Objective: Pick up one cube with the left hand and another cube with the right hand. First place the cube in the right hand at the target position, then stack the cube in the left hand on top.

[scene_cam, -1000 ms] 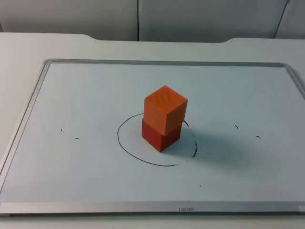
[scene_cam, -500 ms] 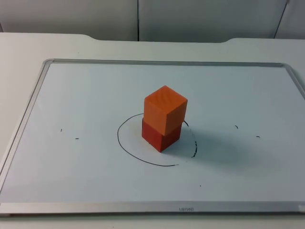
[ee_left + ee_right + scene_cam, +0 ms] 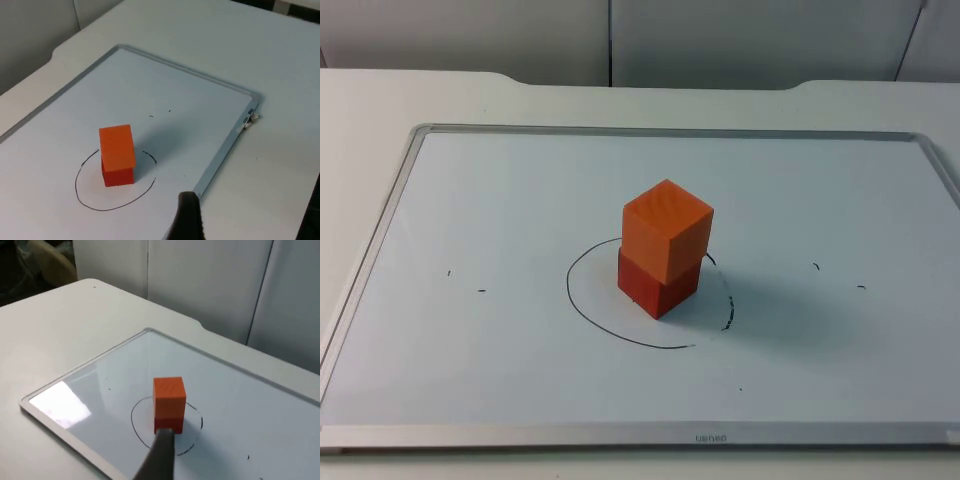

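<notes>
Standing: a lighter orange cube (image 3: 667, 231) sits on a darker red-orange cube (image 3: 657, 288), corners turned slightly out of line, inside the hand-drawn black circle (image 3: 582, 310) that marks the target on the white board with a metal frame (image 3: 415, 160)
Progress: judging by how the cubes lie, both placements look done and nothing is left but to keep clear of the stack
Left hand: its black fingertip (image 3: 188, 215) is raised above the board's edge, well apart from the cubes; I cannot tell whether it is open or closed
Right hand: a blurred fingertip (image 3: 159, 457) is raised off the stack, grip state not readable
Surroundings: white desk (image 3: 380, 100), grey partition wall (image 3: 740, 40), small pen marks (image 3: 465, 283) on the board
Obstacles: nothing stands near the stack
</notes>
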Robot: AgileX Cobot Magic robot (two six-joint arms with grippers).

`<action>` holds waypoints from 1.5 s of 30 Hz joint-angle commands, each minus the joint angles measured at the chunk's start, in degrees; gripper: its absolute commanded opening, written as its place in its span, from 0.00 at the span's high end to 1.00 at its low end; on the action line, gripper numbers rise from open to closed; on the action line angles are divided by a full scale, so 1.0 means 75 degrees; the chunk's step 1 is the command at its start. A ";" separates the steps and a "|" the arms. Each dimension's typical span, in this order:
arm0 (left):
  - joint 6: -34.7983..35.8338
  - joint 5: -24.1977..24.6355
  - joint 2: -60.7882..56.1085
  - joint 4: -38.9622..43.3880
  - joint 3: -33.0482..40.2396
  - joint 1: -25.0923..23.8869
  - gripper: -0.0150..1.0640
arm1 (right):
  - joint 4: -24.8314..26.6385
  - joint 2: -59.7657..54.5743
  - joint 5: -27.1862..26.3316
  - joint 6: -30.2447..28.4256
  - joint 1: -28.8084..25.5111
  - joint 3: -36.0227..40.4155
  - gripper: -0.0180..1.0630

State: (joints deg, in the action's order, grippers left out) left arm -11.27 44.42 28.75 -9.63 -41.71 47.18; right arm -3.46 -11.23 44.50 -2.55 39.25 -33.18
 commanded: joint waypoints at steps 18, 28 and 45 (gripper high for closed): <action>0.1957 0.2366 -0.3132 0.1502 0.0605 0.0049 0.38 | -0.0128 0.1368 0.1469 0.0340 0.0011 0.0244 0.25; 0.1958 0.2647 -0.3800 0.1551 0.1275 0.0049 0.38 | -0.0106 0.1497 0.2056 0.0340 0.0011 0.0381 0.25; 0.2004 0.2309 -0.3834 0.1457 0.1638 0.0049 0.38 | -0.0094 0.1497 0.2338 0.0146 0.0011 0.0513 0.25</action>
State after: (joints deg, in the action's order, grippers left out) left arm 3.41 62.67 0.25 1.58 -29.94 47.18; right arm -4.41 -0.27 62.25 -0.69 39.25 -29.71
